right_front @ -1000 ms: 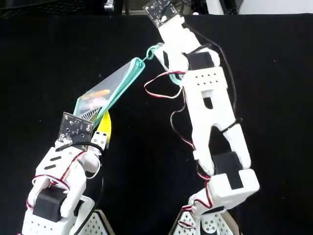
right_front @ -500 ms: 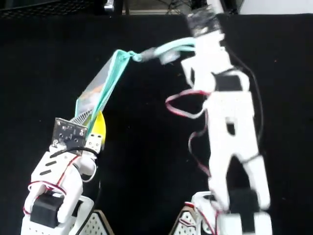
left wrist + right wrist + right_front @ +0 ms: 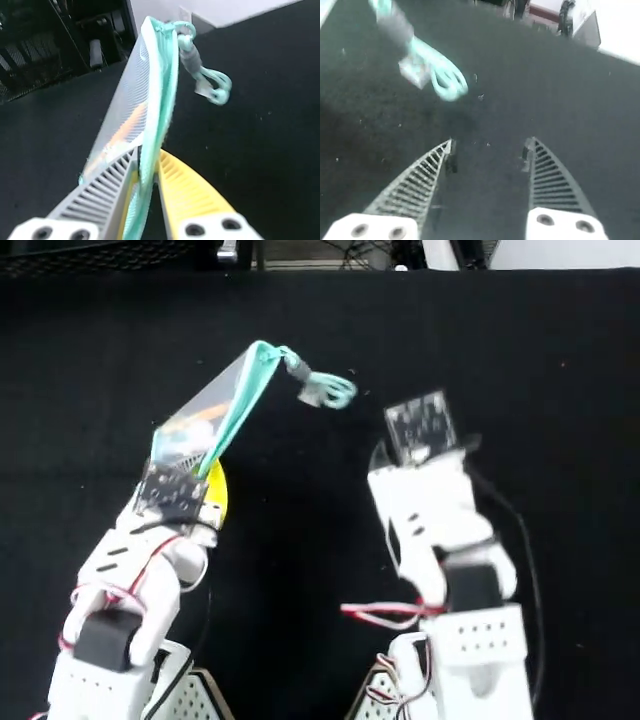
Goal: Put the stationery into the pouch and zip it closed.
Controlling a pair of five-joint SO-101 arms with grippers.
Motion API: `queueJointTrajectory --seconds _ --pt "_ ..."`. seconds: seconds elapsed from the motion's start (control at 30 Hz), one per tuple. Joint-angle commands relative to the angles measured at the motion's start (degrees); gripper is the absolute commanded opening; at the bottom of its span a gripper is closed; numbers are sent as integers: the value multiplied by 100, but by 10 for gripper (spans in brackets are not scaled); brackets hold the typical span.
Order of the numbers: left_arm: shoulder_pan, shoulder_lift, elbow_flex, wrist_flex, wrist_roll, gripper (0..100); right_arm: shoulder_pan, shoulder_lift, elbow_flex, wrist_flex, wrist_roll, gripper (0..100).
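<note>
A clear pouch (image 3: 205, 420) with a teal zip edge is held up off the black table, orange stationery showing inside it. My left gripper (image 3: 205, 480) is shut on the pouch's lower end; its grey and yellow fingers (image 3: 185, 192) clamp the teal edge (image 3: 157, 115). A teal pull strap (image 3: 325, 388) dangles loose from the pouch's upper corner (image 3: 212, 85). My right gripper (image 3: 487, 147) is open and holds nothing. It hangs over the table a short way back from the strap (image 3: 432, 70).
The black table (image 3: 520, 370) has free room to the right and at the back. Dark equipment stands beyond the far edge (image 3: 75, 40). Both arm bases sit at the near edge.
My right gripper let go of the pull strap and drew back toward its base, opening. The strap now hangs loose. The left gripper lifted the pouch slightly.
</note>
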Motion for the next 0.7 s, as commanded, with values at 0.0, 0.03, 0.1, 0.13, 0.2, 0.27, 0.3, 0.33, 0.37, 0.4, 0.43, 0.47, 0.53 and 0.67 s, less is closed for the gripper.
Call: queueJointTrajectory --seconds 0.0,0.03,0.1,0.13,0.2,0.27,0.3,0.33,0.37,0.4,0.43,0.47,0.53,0.67 --pt "-40 993 -215 -132 -62 30 -26 -1095 919 -255 -255 2" --pt "-40 1240 -321 -132 -62 30 35 -1332 1121 -185 -352 30" --pt "-31 1723 -514 -141 -53 30 220 -1807 1473 -44 -510 15" --pt "-31 1987 -611 -211 -53 30 352 -2018 1666 -44 -545 11" --pt "22 2505 -752 -457 -35 30 633 -2369 2070 -62 -607 12" --pt "180 3051 -884 -633 -35 30 844 -2695 2501 -62 -703 12" --pt "286 3323 -971 -703 -26 30 932 -2862 2695 -62 -730 12" --pt "418 3596 -1059 -738 -26 30 1011 -3029 2870 -62 -730 12" --pt "532 3868 -1174 -774 -26 30 1108 -3222 3037 -70 -703 13" --pt "646 4132 -1297 -809 -18 30 1213 -3354 3152 -97 -703 13" --pt "769 4396 -1446 -818 -18 30 1336 -3477 3143 0 -721 13" --pt "875 4659 -1657 -800 -35 30 1415 -3547 3134 114 -730 14" --pt "971 5196 -2088 -756 -53 30 1477 -3565 3134 255 -721 15" --pt "963 6277 -2976 -738 -26 32 1486 -3565 3134 299 -721 15"
